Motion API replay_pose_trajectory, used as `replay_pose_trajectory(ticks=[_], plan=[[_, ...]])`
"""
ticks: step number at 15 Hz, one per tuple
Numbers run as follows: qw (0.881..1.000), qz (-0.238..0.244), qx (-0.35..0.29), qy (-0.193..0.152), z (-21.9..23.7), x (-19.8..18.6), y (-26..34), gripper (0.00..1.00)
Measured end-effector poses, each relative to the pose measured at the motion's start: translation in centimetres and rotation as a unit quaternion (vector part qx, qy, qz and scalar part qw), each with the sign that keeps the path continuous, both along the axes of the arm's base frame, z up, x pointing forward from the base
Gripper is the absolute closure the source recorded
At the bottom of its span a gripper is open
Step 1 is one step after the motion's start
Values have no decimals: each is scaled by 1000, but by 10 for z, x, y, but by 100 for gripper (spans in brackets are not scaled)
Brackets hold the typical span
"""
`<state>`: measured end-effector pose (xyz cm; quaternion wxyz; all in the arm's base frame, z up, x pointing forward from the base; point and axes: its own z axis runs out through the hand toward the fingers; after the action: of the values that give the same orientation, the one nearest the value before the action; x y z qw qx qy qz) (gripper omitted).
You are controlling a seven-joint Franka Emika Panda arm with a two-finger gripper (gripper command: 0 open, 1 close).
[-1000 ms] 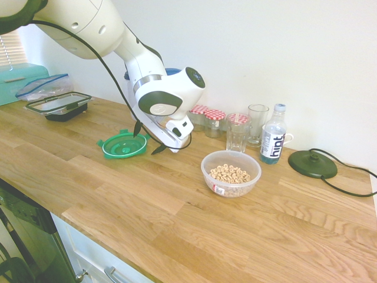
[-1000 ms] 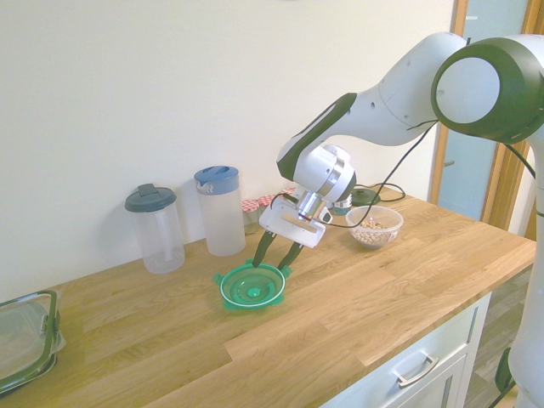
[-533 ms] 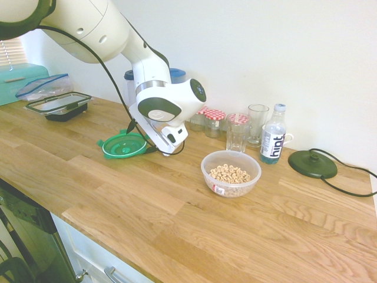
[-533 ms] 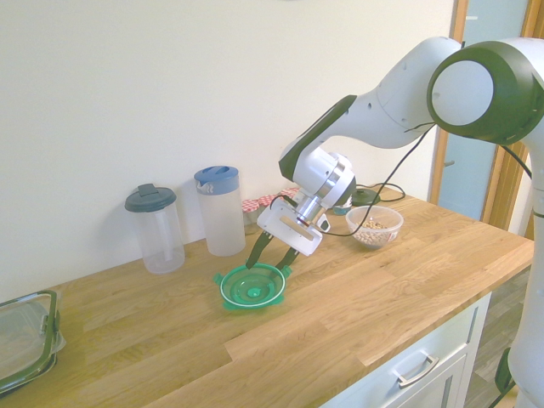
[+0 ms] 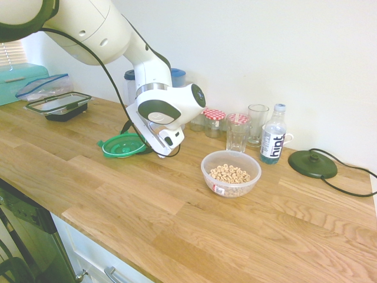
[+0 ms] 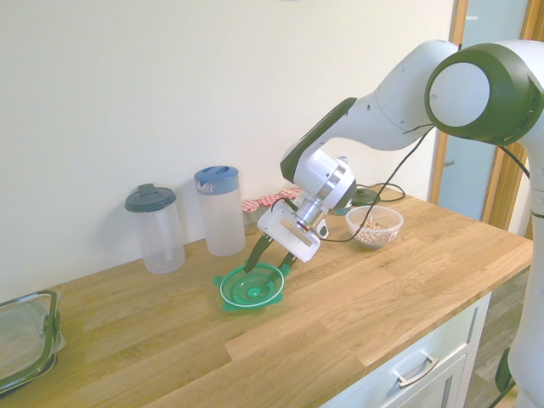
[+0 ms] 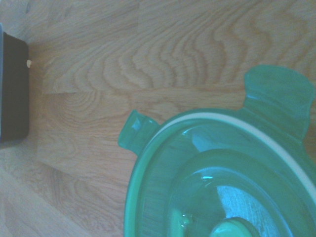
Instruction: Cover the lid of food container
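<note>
In the first exterior view, the green plastic lid (image 5: 122,145) lies on the worktop left of centre, well apart from the clear bowl of cereal rings (image 5: 231,174), which stands uncovered right of centre. The red-checked jars (image 5: 214,124), the ribbed glass (image 5: 237,134) and the hint bottle (image 5: 273,135) stand behind the bowl, so the lid probably wants to come in from above or the front. In the second exterior view, the gripper (image 6: 274,259) has its fingers spread apart at the lid's far edge, below centre, with nothing clamped between them; whether they touch it I can't tell. The blue-lidded jug (image 6: 220,212) stands close behind, leaving little room for a swing that way. In the wrist view, the lid shows a raised knob (image 7: 234,228) and side tabs. It looks light, slightly flexible and smooth enough to slip; the rim or a tab seems the likeliest hold.
</note>
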<state>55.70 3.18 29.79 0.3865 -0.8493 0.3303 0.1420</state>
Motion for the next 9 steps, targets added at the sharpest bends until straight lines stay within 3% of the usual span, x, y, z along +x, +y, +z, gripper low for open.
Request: replay_pose_trajectory(ticks=[9], plan=[[1000,-7,13,-5,-12,-9,-8,100]])
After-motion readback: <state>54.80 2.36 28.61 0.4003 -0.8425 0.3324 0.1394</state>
